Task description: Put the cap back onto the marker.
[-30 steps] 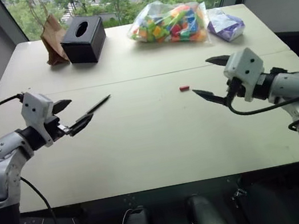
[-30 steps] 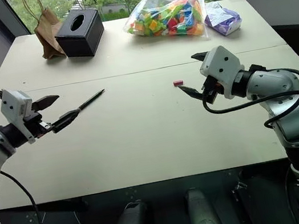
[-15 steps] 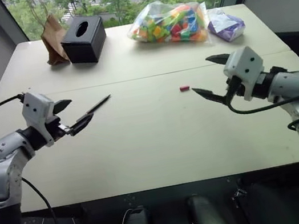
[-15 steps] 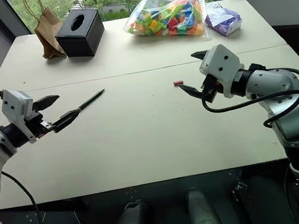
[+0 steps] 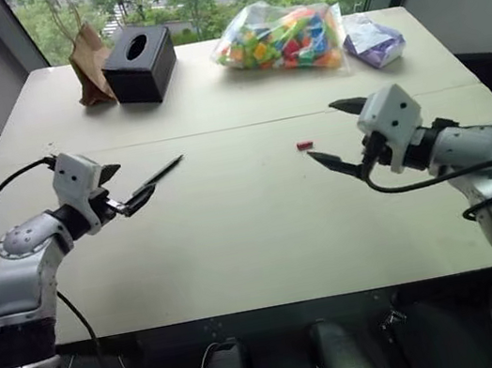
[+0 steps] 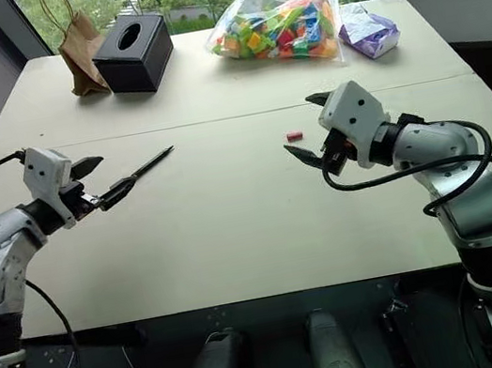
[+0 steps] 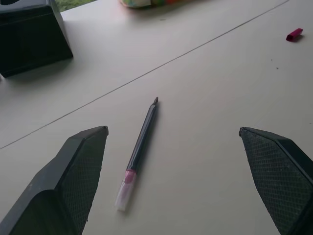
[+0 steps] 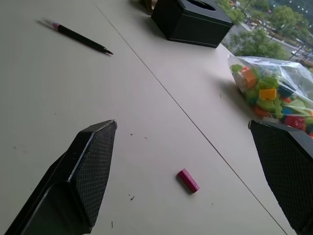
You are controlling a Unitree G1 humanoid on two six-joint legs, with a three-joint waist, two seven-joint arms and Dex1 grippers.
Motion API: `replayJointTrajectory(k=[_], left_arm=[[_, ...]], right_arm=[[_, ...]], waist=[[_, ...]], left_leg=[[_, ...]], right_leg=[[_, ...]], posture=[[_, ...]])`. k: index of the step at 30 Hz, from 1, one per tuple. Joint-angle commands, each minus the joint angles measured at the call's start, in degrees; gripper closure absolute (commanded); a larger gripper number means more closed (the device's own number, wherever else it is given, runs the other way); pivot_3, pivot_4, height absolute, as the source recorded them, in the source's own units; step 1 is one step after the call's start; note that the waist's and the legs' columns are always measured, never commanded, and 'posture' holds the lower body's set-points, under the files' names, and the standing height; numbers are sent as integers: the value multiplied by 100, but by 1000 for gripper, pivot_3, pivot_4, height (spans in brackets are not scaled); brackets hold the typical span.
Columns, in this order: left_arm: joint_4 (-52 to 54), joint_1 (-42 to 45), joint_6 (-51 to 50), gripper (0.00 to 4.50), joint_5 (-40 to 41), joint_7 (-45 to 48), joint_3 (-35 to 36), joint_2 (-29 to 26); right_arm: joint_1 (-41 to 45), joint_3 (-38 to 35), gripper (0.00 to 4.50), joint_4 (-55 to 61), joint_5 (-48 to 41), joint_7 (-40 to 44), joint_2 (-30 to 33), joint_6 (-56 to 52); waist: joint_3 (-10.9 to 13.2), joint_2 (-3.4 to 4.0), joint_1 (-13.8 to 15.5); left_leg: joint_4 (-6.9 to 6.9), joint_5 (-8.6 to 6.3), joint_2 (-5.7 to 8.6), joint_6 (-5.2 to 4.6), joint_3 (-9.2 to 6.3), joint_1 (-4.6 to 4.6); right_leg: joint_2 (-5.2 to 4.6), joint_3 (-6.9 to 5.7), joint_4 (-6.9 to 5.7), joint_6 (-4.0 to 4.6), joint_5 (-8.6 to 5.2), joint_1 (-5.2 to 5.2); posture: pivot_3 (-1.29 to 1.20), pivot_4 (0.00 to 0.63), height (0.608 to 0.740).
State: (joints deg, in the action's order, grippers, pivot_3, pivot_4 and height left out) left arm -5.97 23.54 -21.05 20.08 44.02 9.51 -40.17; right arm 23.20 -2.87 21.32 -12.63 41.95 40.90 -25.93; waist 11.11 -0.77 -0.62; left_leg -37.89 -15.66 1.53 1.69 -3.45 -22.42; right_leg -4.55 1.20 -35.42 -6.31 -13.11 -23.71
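Spreading across both head views is a pale desk (image 5: 237,243), with a seam line running across its width. At its far edge sit a clear bag (image 5: 282,36) of coloured blocks, a black tissue box (image 5: 139,63), a brown paper bag (image 5: 88,64) to the left of the box, and a small purple bag (image 5: 373,38) at the right end. The left claw (image 5: 123,187) hangs above the desk's left side with its two black fingers (image 7: 73,181) spread wide apart and nothing between them; it points toward the middle of the desk. The right claw (image 6: 303,131) hangs over the right side, its fingers (image 8: 88,171) also wide apart and empty, pointing inward toward the left. The marker (image 7: 142,147) lies flat on the desk just ahead of the left claw, apart from both fingers, its dark pointed tip aimed away from the claw toward the seam and its pink-banded, pale end nearest the claw. In the head views its far part shows past the lower left finger. The cap (image 8: 188,180), a tiny red cylinder, lies on its side on the desk just on the near side of the seam, a little ahead of the right claw and touching neither finger. Cap and marker are well apart, with bare desk between them.
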Motion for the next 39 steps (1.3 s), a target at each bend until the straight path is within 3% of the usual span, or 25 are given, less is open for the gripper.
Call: replayJointTrajectory(k=[1,12,18,26,37,39], left_arm=[[-717,456,583,0,-281,111,-141,81],[-4335,2122,1992,0,-1134,602,-749,677],[-5699,2779,2429,0,-1413,459,-766,876],[-6431,3161,2588,0,-1823,178,-859,977],[-6644,3218,2448,0,-2200,148,-987,1010],[-6653,3210,2391,560,-2187,211,-959,1022]], right_arm=[[29,-60,53,230,-39,-97,-41,22],[-309,-169,53,563,25,-479,-154,-48],[-509,-264,53,777,32,-654,-134,-127],[-608,-368,53,905,40,-776,-87,-182],[-554,-389,53,891,77,-800,-31,-196],[-522,-385,0,872,92,-793,-7,-183]], waist=[[0,0,2],[-1,-2,0],[-1,-3,-12],[-2,-4,-4],[-4,-5,-8],[-5,-5,-8]], left_leg=[[0,0,1,0,0,0],[0,0,19,0,2,-1],[0,-1,21,-2,1,-3],[-5,-1,22,-2,-1,-3],[-17,0,24,-2,-3,10],[-18,0,23,-2,-3,10]], right_leg=[[-1,0,0,-1,1,0],[0,-7,-6,-7,4,-1],[0,-9,-10,-11,6,-2],[0,-9,-23,-15,8,-2],[0,-8,-59,-14,7,-1],[0,-8,-60,-14,7,-1]], posture=[[0,150,740],[0,150,740],[0,150,740],[0,150,740],[0,150,740],[0,150,740]])
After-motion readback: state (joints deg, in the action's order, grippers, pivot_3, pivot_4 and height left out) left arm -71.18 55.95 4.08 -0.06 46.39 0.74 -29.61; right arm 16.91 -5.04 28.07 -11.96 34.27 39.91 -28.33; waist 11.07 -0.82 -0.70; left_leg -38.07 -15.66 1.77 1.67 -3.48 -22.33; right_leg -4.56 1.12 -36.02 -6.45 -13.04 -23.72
